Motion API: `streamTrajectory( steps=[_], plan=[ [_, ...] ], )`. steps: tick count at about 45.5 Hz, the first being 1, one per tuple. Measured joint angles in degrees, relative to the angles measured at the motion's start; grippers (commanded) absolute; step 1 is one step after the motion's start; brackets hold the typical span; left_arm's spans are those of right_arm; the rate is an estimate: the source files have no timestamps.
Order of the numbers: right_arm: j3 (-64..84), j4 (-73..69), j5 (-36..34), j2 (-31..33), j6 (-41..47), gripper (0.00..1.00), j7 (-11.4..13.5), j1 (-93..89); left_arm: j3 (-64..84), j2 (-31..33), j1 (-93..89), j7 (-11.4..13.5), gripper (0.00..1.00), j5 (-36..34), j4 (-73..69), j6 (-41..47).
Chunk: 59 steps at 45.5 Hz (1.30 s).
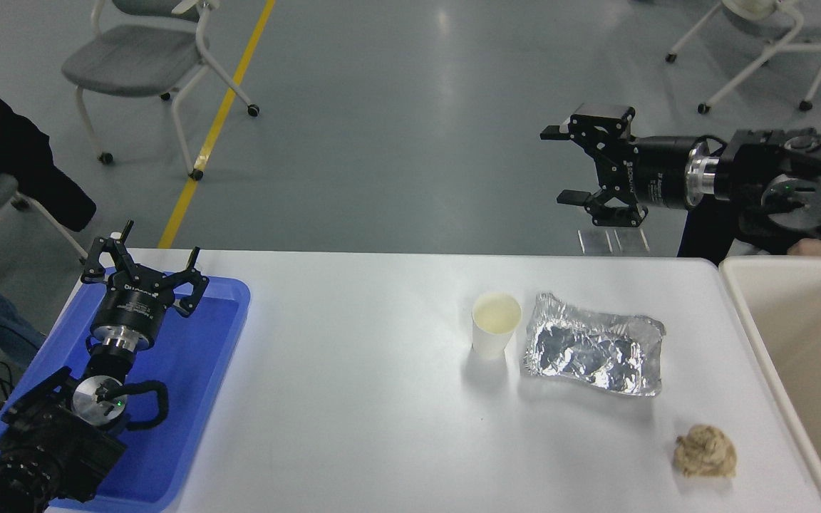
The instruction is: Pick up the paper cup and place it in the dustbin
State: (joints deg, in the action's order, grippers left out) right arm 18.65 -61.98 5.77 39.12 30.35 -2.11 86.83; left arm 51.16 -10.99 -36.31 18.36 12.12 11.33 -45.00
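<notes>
Head view of the white counter (353, 399) at the approach stage. The paper cup (495, 333) stood upright near the counter's middle, mouth up, its pale inside showing no contents, just beside and left of a crumpled silver foil sheet (592, 353); whether the 2 touched could not be told. The dustbin (742, 313) sat at the counter's right edge, its interior apparently bare as far as it showed. A crumpled brown paper ball (705, 450) lay near the front right, well apart from the cup.

The right gripper (573, 165) hung high above and beyond the counter's far edge, pointing left, jaws spread wide and holding nothing. The left gripper (143, 274) rested parked over the blue tray (218, 335) at lower left, jaws likewise spread and unloaded.

Handling, as a judgement: the cup was probably very light and thin-walled, stiff only at its rolled rim, so a hard squeeze could crumple it and a sideways nudge could tip it. The soundest hold appeared to be across the upper wall just under the rim, with the jaws descending clear of the foil on the cup's right. The pick had not yet begun
</notes>
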Motion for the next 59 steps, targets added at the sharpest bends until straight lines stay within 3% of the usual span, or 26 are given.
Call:
streamTrajectory(
  steps=[12,25,32,44,59],
  plan=[
    [18.75,-9.82,8.56,-0.57,0.0,1.0,0.19,14.69,0.0,-0.01,0.0,0.0,1.0,0.01,-0.03,0.0],
    [40.61,-18.35,13.18,-9.78,0.22,1.0,0.22,30.34,0.0,-0.06,-0.07,0.0,1.0,0.01,-0.01,0.0],
    [46.61,-21.5,13.19,-13.8,1.0,1.0,0.25,35.56,0.02,-0.08,-0.08,0.01,1.0,0.01,0.0,0.0],
    [52.07,-26.21,7.26,-19.46,4.66,1.0,0.26,44.05,0.07,-0.26,0.01,0.01,1.0,-0.01,0.0,0.0],
    [57.05,-31.88,4.27,-20.06,9.73,1.0,0.2,51.84,0.08,-0.33,0.06,0.01,1.0,-0.01,0.0,0.0]
  ],
)
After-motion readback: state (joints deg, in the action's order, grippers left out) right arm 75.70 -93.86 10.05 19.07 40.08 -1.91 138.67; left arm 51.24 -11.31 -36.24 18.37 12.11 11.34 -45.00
